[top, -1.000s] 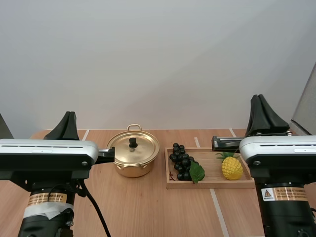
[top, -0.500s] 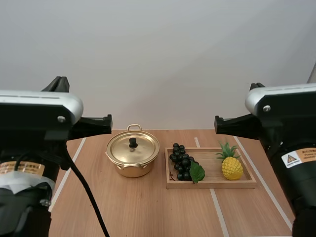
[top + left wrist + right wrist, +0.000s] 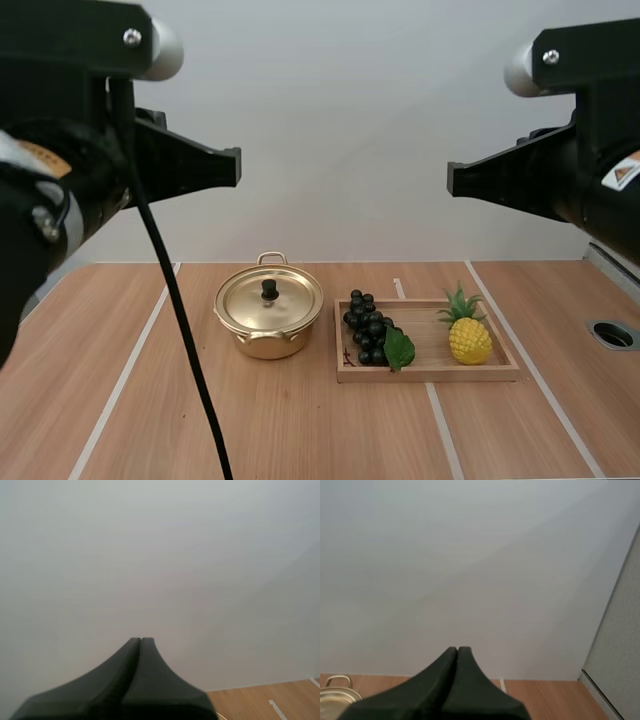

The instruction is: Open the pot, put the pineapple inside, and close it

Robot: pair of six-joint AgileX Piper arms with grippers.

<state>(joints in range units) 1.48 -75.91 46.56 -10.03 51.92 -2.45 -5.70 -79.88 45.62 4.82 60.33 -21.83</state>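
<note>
Pineapple (image 3: 469, 338) stands upright at the right end of the wooden tray (image 3: 430, 374), w/ the grapes (image 3: 368, 328) at the tray's left end, so its top & sides are free for a grab. Pot (image 3: 268, 343) sits just left of the tray, lid (image 3: 288, 300) on, knob up; nothing opened yet. Both arms hang high over the table (image 3: 300, 430), well apart from it all. Left gripper (image 3: 141, 641) is closed, fingers together as one wedge, nothing in it. Right gripper (image 3: 457, 650) is the same, empty. Prob. left takes the lid, being on the pot's side, and right takes the fruit.
</note>
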